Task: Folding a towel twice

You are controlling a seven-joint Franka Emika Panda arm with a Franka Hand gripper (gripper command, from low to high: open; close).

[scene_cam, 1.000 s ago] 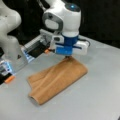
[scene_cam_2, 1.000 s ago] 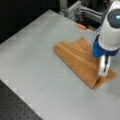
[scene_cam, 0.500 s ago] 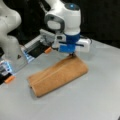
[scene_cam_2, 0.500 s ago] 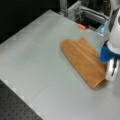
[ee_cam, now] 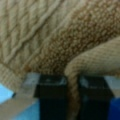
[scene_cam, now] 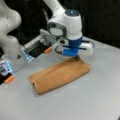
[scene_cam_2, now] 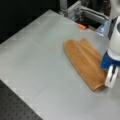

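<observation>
The table (scene_cam: 100,100) carries the towel (scene_cam: 58,75), a long folded strip in both front views (scene_cam_2: 83,62), running in a front view from lower left to centre right. The gripper (scene_cam: 76,58) sits at that right end, its fingers (ee_cam: 51,96) pinched on a towel edge (wrist view).
</observation>
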